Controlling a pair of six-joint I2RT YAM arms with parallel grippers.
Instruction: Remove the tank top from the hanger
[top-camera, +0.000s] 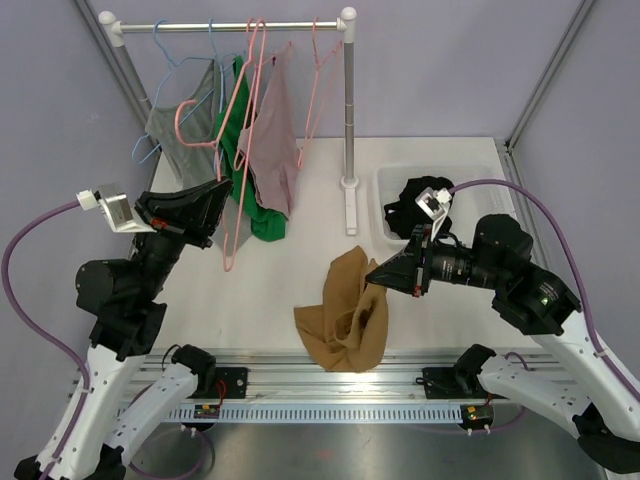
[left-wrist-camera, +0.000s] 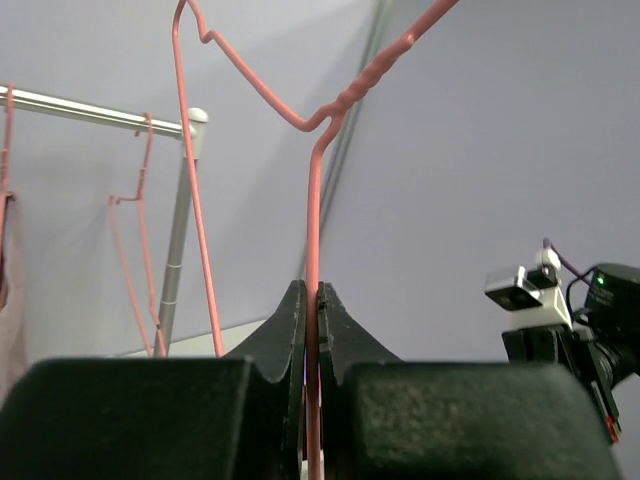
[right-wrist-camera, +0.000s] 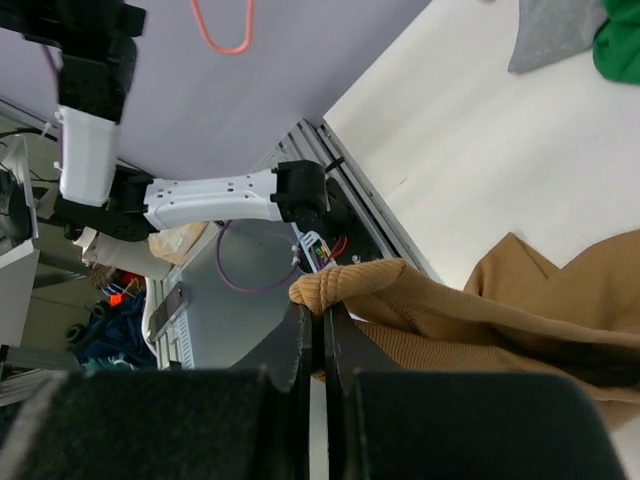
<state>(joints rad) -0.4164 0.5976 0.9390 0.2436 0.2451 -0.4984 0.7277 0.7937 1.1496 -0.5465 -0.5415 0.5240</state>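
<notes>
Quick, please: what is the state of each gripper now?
Left gripper: closed on the pink hanger.
Right gripper: closed on the brown tank top.

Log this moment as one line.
left gripper: shut on pink hanger | right gripper: shut on tan tank top | tank top: off hanger, resting on table

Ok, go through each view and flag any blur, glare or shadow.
Top external: sharp and evenly lit, only a soft shadow by the brown tank top. Left wrist: the left end effector is a dark, blurred mass up close, the pink hanger crisp. Right wrist: the right end effector is dark and soft; the white table looks very bright.
</notes>
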